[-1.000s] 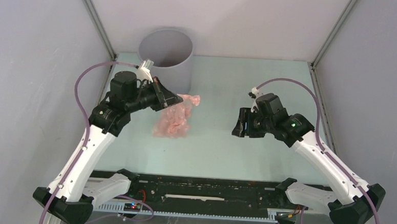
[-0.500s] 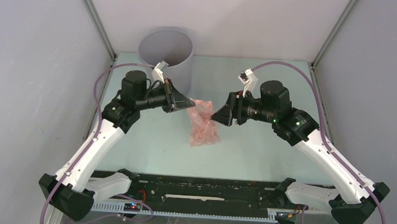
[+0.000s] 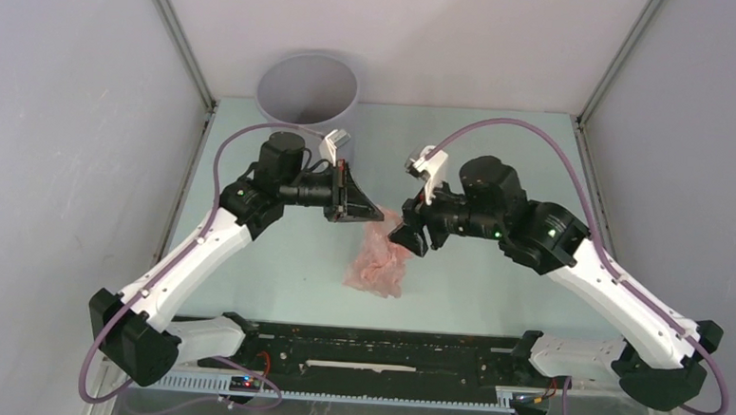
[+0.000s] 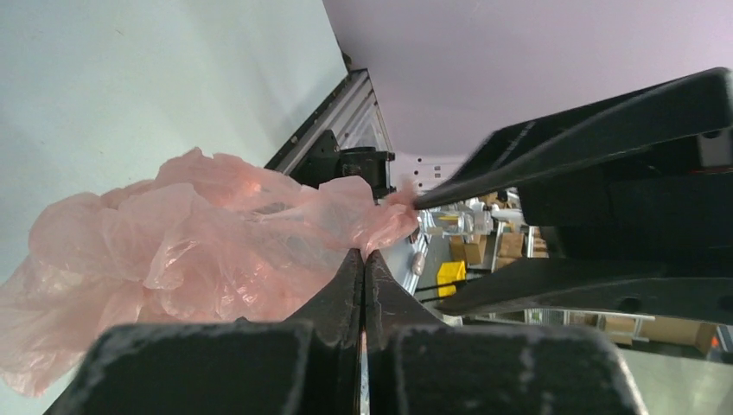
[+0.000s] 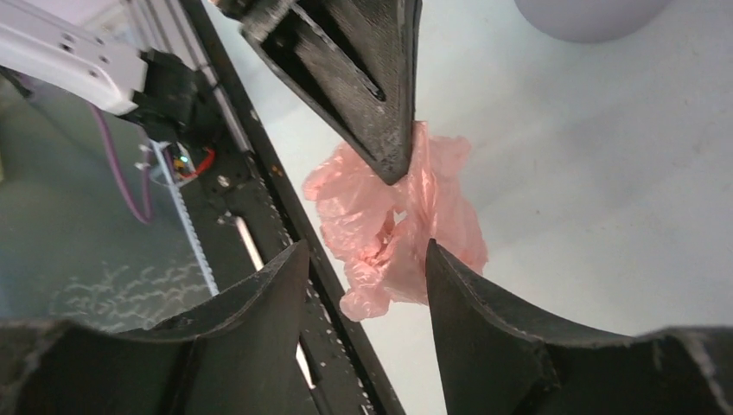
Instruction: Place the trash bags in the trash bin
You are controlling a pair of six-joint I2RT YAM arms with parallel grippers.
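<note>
The left gripper [image 4: 365,256] has its jaws pressed together on a twisted corner of the trash bag [image 3: 377,265]. The bag hangs from that pinch, on the near side of the trash bin [image 3: 304,85], a little to its right and well apart from it. I cannot tell whether its lower end touches the tabletop [image 3: 500,157]. The right gripper [image 5: 365,251] sits just beside the bag with its jaws spread, framing the film but apparently not gripping it.

The bag is likely almost weightless, limp and slippery, so it may billow or snag rather than drop cleanly. A second hold would best go on a bunched fold near the top, gathering the film narrower than the bin's mouth. The film is thin, pale pink, translucent, crumpled and glossy.
</note>
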